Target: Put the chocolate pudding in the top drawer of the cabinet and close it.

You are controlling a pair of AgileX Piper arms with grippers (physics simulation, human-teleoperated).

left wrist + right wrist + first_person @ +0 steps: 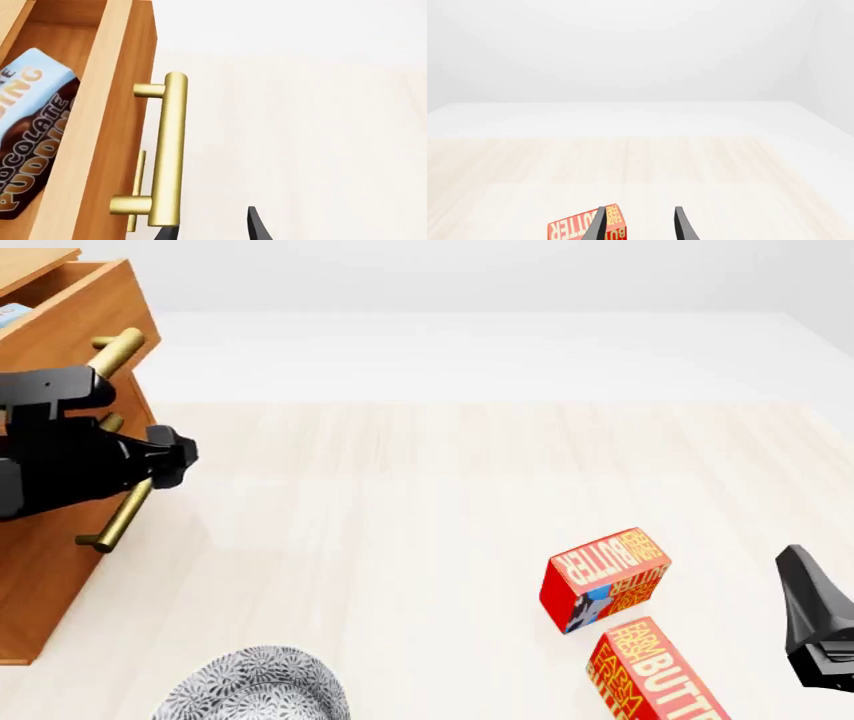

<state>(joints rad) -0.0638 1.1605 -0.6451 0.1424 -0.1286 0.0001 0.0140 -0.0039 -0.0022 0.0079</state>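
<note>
Pudding is already stowed: the small flat chocolate pudding box with the light blue top band and dark brown lower part point(30, 135) is seen lying inside the open top drawer of plain orange-brown wood point(100, 125), at the top of the tall orange-brown three-drawer cabinet point(54, 570). Closing is judged to be what remains. The push is best applied square to the drawer front, close to the brass bar handle point(167, 155) and near its middle, so the drawer is not skewed on its slide; a slow, straight stroke along the slide line is advised, with nothing hooked behind the bar. The left hand point(210, 230) is held just in front of the handle, fingers parted wide, nothing gripped; one finger lies under the bar's lower end, contact cannot be told. In the front view the black left arm is laid across the cabinet face at handle height. The right hand point(639, 225) is parked low over the pale wood bench point(441, 500), well apart from the cabinet, parted and empty, above a red-and-yellow butter box point(587, 227).
</note>
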